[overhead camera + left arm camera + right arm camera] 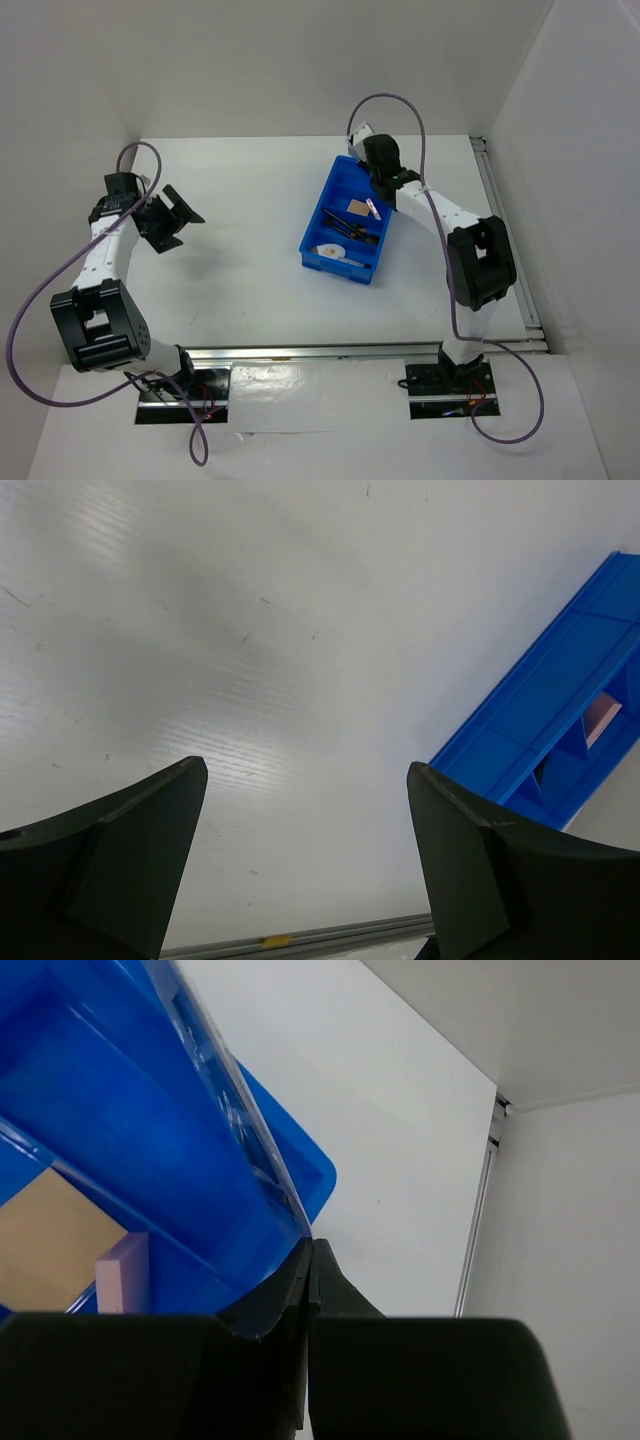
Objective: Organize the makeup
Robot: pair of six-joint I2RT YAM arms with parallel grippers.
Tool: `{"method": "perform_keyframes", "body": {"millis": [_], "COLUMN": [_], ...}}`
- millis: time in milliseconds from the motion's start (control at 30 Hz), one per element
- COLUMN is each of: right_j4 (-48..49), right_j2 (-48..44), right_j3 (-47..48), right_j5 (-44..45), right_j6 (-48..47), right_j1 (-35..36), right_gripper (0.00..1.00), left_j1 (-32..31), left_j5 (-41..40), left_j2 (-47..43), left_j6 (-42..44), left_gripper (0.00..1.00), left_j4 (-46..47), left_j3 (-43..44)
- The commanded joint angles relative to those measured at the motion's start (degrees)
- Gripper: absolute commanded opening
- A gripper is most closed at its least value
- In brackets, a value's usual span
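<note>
The blue bin [338,273] holds a tan square pad [355,208], thin black brushes [347,229], a white oval compact [325,250] and a small silver tube [351,263]. My right gripper [375,200] hangs over the bin's far right part. In the right wrist view it [310,1243] is shut on the end of a thin glossy silver-grey palette strip [225,1100], seen edge-on and reaching out over the bin [100,1110]. The tan pad [50,1235] and a pink block [124,1272] lie below it. My left gripper [172,216] [305,780] is open and empty, far left of the bin.
White walls close in the table at the back and both sides. A metal rail [505,230] runs along the right edge and another [360,351] along the near edge. The bin's corner [545,715] shows at the right of the left wrist view.
</note>
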Motion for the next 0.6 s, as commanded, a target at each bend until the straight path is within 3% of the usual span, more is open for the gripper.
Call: {"method": "perform_keyframes", "body": {"millis": [0, 567], "right_j4": [0.2, -6.66], "right_j2": [-6.76, -4.49], "right_j3": [-0.63, 0.43], "right_j5": [-1.41, -4.21], "right_j6": [3.45, 5.74], "right_j1": [-0.4, -1.01], "right_gripper": [0.0, 0.0], "left_j1": [-0.14, -2.94], "left_j5": [-0.61, -5.61], "left_j2": [-0.04, 3.04], "left_j6": [-1.96, -6.89], "left_gripper": [0.95, 0.94], "left_j4": [-1.82, -3.58], "left_j3": [1.28, 0.83]}}
